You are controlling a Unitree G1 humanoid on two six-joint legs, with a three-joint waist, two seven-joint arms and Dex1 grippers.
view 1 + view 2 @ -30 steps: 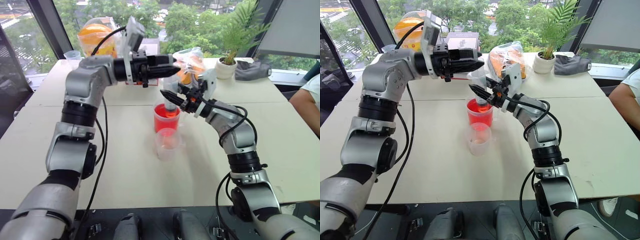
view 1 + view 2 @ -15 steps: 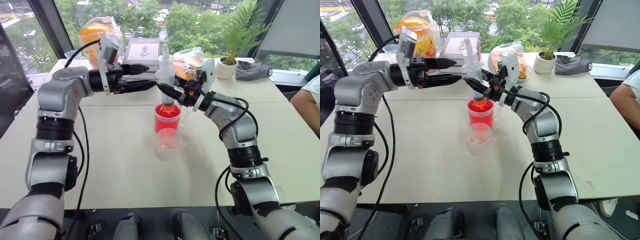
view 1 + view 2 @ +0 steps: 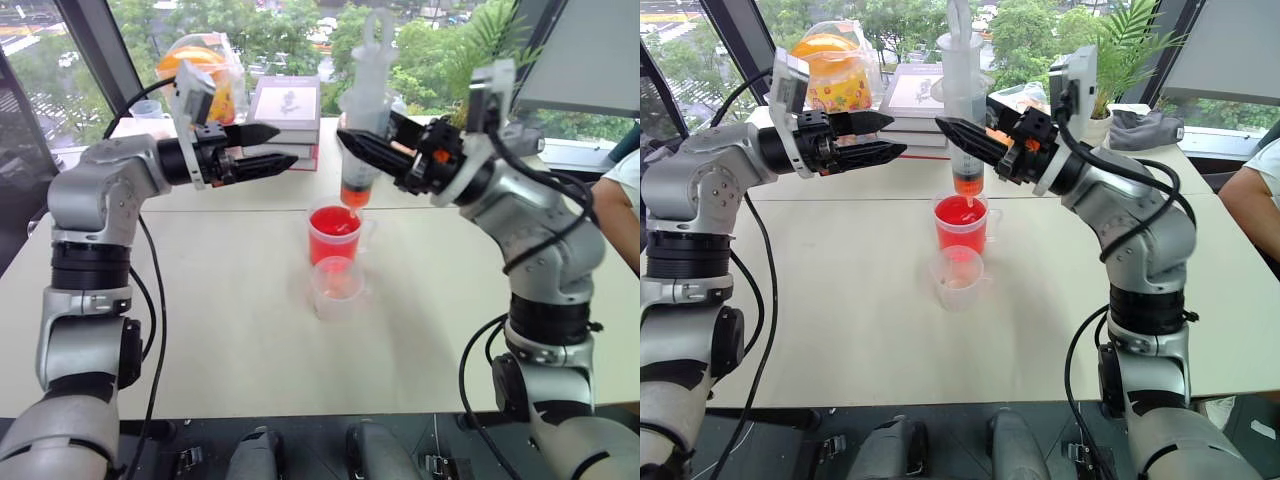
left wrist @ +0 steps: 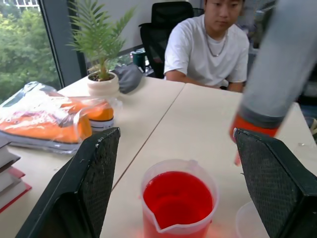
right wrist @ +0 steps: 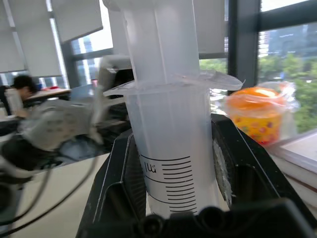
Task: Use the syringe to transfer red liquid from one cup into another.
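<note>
Now I find the syringe (image 3: 962, 110) lifted clear above the red cup (image 3: 961, 224), upright, right gripper (image 3: 958, 134) jaws clamped on its barrel. Left gripper (image 3: 880, 137) has withdrawn sideways from the cup, jaws apart, empty.

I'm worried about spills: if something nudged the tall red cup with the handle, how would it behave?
The red cup looks nearly full, so it is probably heavy enough to slide rather than tip, though the red liquid near the rim would likely slosh over. Its thin clear plastic wall may flex if squeezed.

vivid red cup (image 3: 333, 236), clear syringe (image 3: 962, 110)
</note>
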